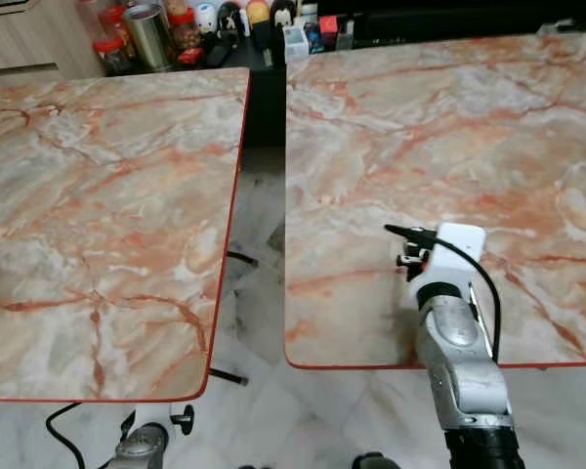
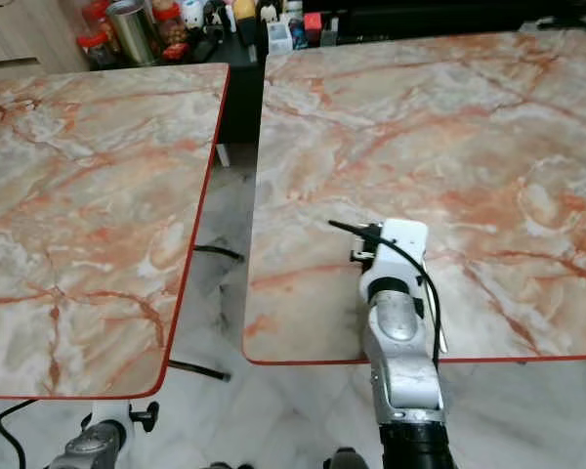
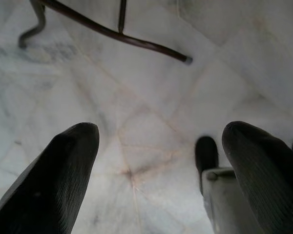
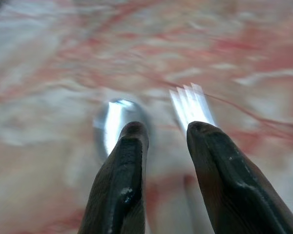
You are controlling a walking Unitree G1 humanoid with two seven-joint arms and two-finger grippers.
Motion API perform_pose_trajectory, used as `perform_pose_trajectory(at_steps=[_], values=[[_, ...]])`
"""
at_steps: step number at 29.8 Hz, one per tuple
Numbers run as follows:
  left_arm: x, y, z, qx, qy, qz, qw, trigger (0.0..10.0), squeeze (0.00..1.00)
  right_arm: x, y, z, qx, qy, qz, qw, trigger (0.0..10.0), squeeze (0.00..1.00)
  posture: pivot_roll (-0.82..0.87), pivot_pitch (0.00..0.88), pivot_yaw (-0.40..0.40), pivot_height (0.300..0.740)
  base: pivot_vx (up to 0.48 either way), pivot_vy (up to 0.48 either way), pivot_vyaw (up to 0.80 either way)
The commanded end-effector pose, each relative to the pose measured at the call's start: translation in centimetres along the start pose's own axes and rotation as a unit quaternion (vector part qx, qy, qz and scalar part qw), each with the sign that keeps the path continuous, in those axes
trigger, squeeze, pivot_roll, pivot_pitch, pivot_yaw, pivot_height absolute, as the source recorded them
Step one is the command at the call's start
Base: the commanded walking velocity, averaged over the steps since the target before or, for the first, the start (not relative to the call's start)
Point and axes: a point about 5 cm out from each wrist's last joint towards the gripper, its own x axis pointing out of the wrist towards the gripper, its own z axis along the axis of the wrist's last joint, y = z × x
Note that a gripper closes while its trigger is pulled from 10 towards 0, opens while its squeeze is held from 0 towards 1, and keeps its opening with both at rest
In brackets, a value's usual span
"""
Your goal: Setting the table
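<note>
My right gripper (image 4: 166, 127) hovers low over the near edge of the right marble table (image 1: 449, 127). Its fingers stand a little apart, and bare tabletop shows between them. Just beyond the fingertips lie a spoon (image 4: 116, 119) and a fork (image 4: 190, 105), both blurred; the fingers hide their handles. From the eye views, the white wrist block (image 1: 459, 239) covers the fingers and the cutlery. A thin silver strip (image 2: 436, 322) runs beside the forearm to the table edge; I cannot tell what it is. My left gripper (image 3: 161, 141) hangs open over the floor.
A second marble table (image 1: 98, 195) stands to the left, with a narrow gap (image 1: 259, 244) of tiled floor between the two. Jars and small bottles (image 1: 151, 34) crowd a dark shelf at the back. A dark metal table foot (image 3: 112, 31) crosses the floor below the left gripper.
</note>
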Motion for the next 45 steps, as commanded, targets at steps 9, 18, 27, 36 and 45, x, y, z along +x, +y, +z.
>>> perform_pose_trajectory(at_steps=[9, 18, 27, 36, 45], values=[[-0.2, 1.1, -1.1, 0.000, 0.018, 0.013, 1.000, 10.0, 0.00, -1.3, 1.0, 2.2, -0.001, 0.009, 0.013, 1.000, 10.0, 0.00, -0.15, 0.176, 0.076, 0.740, 0.000, 0.000, 0.00], [-0.3, 1.1, -1.2, -0.001, 0.019, 0.012, 1.000, 10.0, 0.00, -1.2, 0.9, 0.6, -0.037, 0.057, 0.026, 0.997, 10.0, 0.00, -0.15, 0.164, 0.073, 0.740, 0.000, 0.000, 0.00], [-0.2, 0.9, -1.1, -0.001, 0.017, 0.011, 1.000, 10.0, 0.00, -0.4, 1.4, 0.5, -0.049, 0.072, 0.061, 0.994, 10.0, 0.00, -0.15, 0.164, 0.070, 0.740, 0.000, 0.000, 0.00], [-0.3, 1.0, -1.3, -0.003, 0.020, 0.012, 1.000, 10.0, 0.00, 0.1, 1.6, 0.9, -0.041, 0.067, 0.061, 0.995, 10.0, 0.00, -0.15, 0.169, 0.069, 0.740, 0.000, 0.000, 0.00], [-0.3, 1.1, -1.2, -0.002, 0.019, 0.012, 1.000, 10.0, 0.00, 0.6, 0.5, 1.9, -0.030, 0.050, 0.031, 0.998, 10.0, 0.96, -0.15, 0.173, 0.072, 0.740, 0.000, 0.000, 0.00]])
